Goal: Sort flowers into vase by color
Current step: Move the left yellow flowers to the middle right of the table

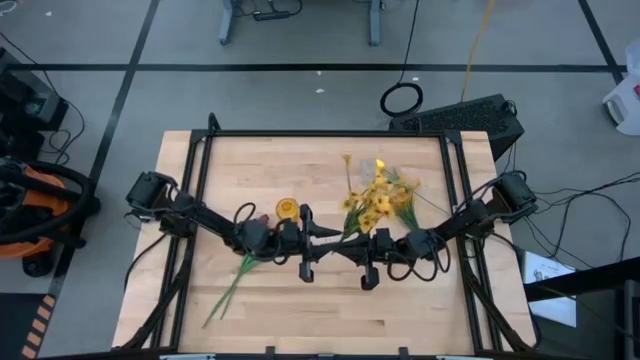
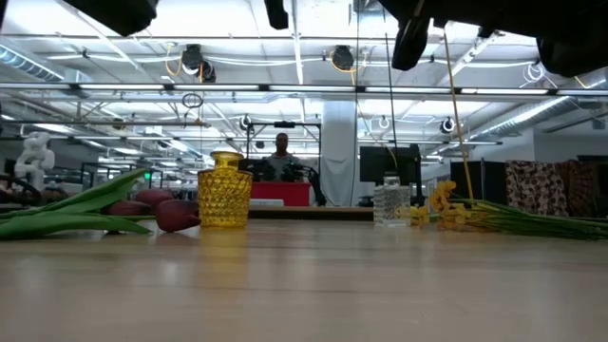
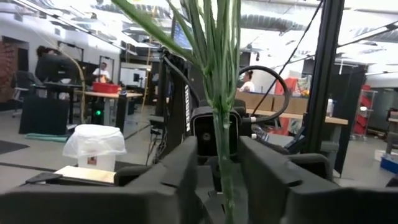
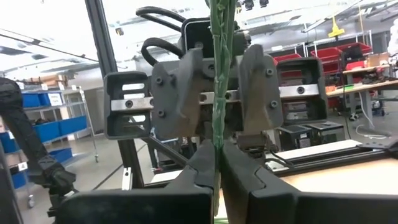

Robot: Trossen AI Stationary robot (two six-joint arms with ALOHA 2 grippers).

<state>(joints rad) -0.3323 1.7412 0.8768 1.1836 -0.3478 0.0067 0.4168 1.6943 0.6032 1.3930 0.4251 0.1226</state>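
Handing over in mid-air above the pale wooden bench (image 1: 300, 310), the right gripper (image 4: 217, 163) has its fingers clenched on the long green artificial flower stem (image 4: 219, 93), while the left gripper (image 3: 219, 163) fingers stand parted around it. Let the left fully release before withdrawing, then steer toward the amber glass vase (image 2: 225, 190), keeping the stem upright.

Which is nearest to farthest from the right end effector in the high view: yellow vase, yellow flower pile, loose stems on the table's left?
From the right end effector, mid-table:
1. yellow flower pile, right beside it, table's right half.
2. yellow vase, left of centre.
3. loose stems, out toward the left edge.
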